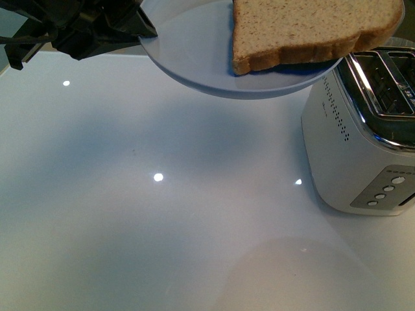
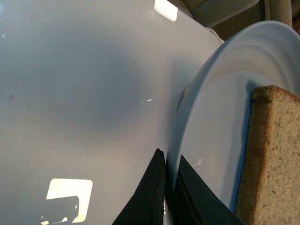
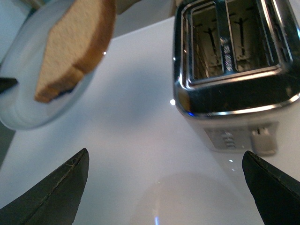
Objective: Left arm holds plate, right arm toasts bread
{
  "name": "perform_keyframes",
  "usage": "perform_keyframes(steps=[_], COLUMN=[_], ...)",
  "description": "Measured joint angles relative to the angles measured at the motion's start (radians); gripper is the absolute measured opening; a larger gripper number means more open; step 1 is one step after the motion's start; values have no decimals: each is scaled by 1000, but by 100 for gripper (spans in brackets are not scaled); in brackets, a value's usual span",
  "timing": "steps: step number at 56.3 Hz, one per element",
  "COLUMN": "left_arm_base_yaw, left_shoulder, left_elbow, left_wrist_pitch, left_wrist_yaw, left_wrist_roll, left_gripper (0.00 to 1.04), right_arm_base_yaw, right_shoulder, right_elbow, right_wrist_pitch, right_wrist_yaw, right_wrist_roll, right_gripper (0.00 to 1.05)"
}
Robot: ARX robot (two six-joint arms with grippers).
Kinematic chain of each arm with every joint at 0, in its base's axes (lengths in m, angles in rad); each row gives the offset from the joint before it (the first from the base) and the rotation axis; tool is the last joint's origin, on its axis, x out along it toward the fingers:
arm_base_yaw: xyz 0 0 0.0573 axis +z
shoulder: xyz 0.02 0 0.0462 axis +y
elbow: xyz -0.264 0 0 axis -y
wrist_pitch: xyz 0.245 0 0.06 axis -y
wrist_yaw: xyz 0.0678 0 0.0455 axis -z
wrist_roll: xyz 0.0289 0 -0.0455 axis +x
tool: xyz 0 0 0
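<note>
We see our left gripper (image 1: pixel 139 29) clamped on the rim of the plate (image 1: pixel 194 58), one black jaw above the rim and one below it, as the left wrist view shows close up. The plate hangs in the air above the white table (image 1: pixel 130 194) and throws a soft shadow across it. The bread (image 1: pixel 305 29) lies flat on the plate, its darker crust towards us in the front view, and it takes up the side of the plate away from the jaws. In that view the far edge of the plate overlaps the top corner of the toaster (image 1: pixel 350 149), which stands on the table to our right with a column of round buttons on its end panel. Our right gripper (image 3: pixel 165 154) is spread wide and holds nothing, its two dark fingertips well apart over the bare table, near the toaster, whose two slots open upwards with wire guides showing inside
</note>
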Motion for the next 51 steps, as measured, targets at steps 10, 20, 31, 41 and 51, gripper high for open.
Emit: perform_keyframes(steps=[10, 20, 31, 41, 51], left_arm_base_yaw=[-1, 0, 0, 0, 0], left_shoulder=[0, -2, -4, -4, -4], left_elbow=[1, 1, 5, 6, 7], left_wrist_pitch=[-5, -8, -11, -13, -18], left_wrist_yaw=[8, 15, 21, 27, 31], left_wrist_roll=[-2, -8, -11, -13, -18], left_gripper=[3, 3, 3, 3, 3], right_arm_base_yaw=[42, 82, 103, 124, 135], right_shoulder=[253, 466, 613, 686, 720], right_elbow=[107, 204, 267, 301, 324], right_wrist_pitch=[187, 326, 386, 422, 441], right_wrist_yaw=[-50, -89, -79, -76, -67], right_wrist_roll=[132, 282, 353, 375, 400], right_gripper=[96, 96, 96, 96, 90])
